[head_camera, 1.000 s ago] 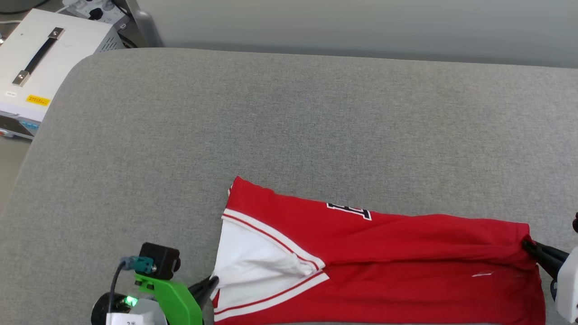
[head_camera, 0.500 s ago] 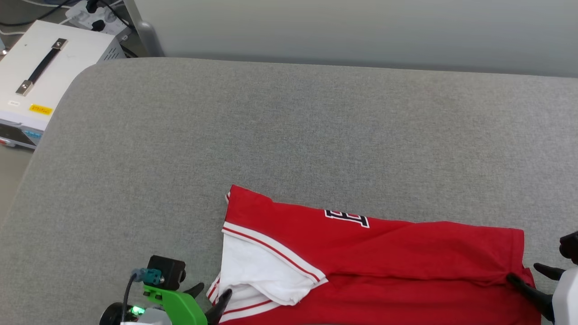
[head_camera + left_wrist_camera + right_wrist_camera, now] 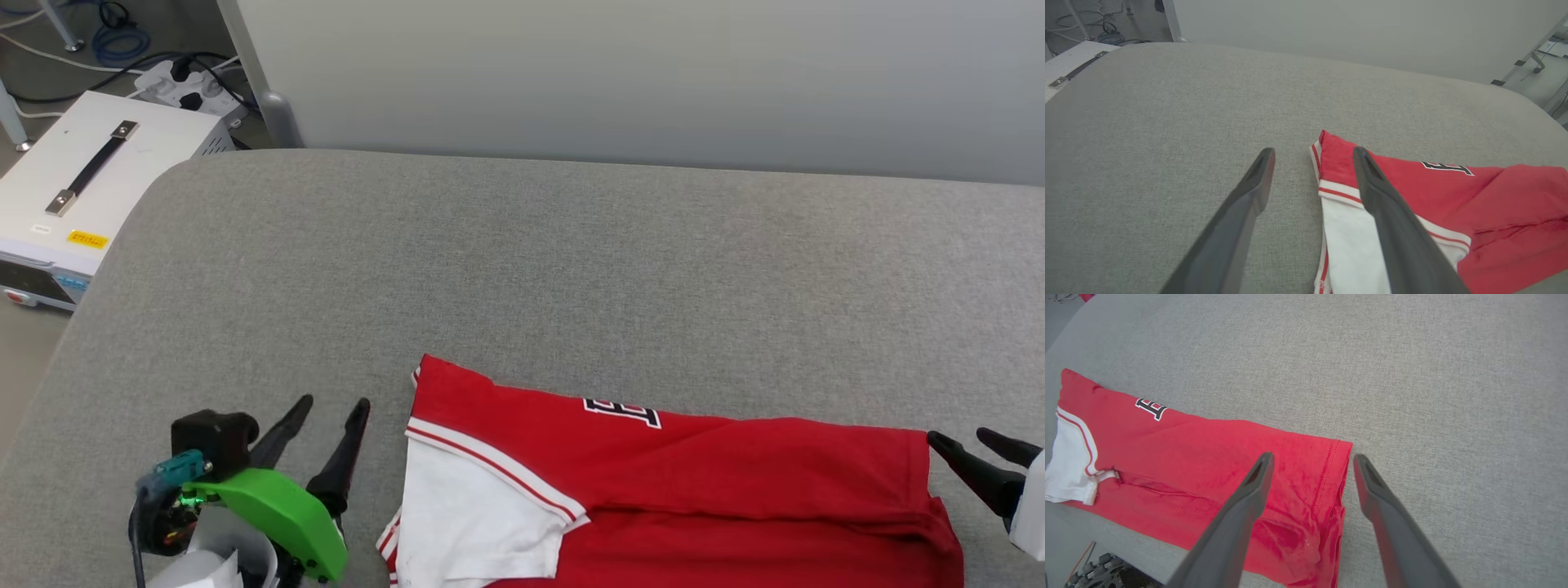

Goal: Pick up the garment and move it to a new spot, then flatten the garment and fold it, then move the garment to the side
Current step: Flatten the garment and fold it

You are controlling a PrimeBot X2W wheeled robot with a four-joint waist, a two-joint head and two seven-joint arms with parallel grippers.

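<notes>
Garment (image 3: 694, 474): red jersey T-shirt with a white sleeve, folded lengthwise into a strip, flat on grey padded table (image 3: 522, 261) near its front edge. Left gripper (image 3: 331, 406): fingers spread, empty, just beside the sleeve end. Right gripper (image 3: 959, 437): fingers spread, empty, at the hem end.

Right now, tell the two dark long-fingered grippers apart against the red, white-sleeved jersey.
The left gripper stands clear of the jersey at its white-sleeve end, grey cloth between; the right gripper is close against its red hem end. The left carries a green mount, the right a white body. Both are open, holding nothing.
</notes>
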